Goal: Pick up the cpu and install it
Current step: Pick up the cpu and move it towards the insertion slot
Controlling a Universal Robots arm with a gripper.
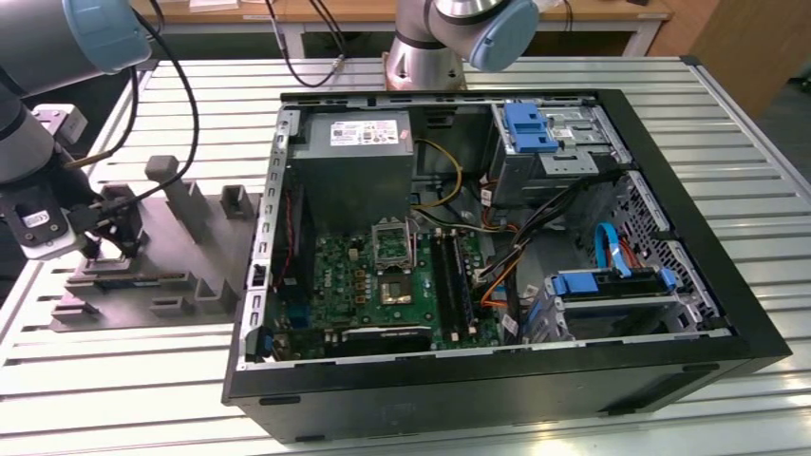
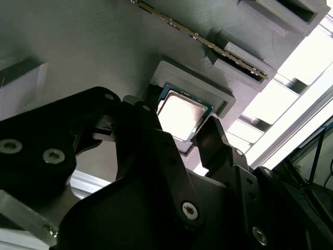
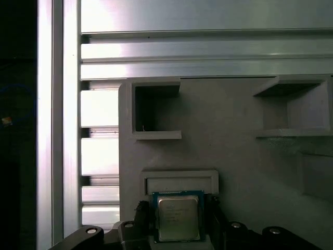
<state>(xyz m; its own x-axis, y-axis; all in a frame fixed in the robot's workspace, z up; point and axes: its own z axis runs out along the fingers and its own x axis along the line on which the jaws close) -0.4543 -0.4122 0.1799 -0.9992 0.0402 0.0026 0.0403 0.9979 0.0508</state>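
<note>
Jaws spread astride the cpu (image 3: 178, 219) in its tray (image 3: 234, 156); closing off-centre could tilt or jam it

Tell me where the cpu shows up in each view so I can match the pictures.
First wrist view: cpu lies flat in a square pocket of the tray, at the gripper.
Second wrist view: cpu in the same pocket, just past the gripper.
Exterior view: cpu hidden beneath the gripper, over the tray at the exterior view's left.
Shared landmark: the grey tray.
</note>
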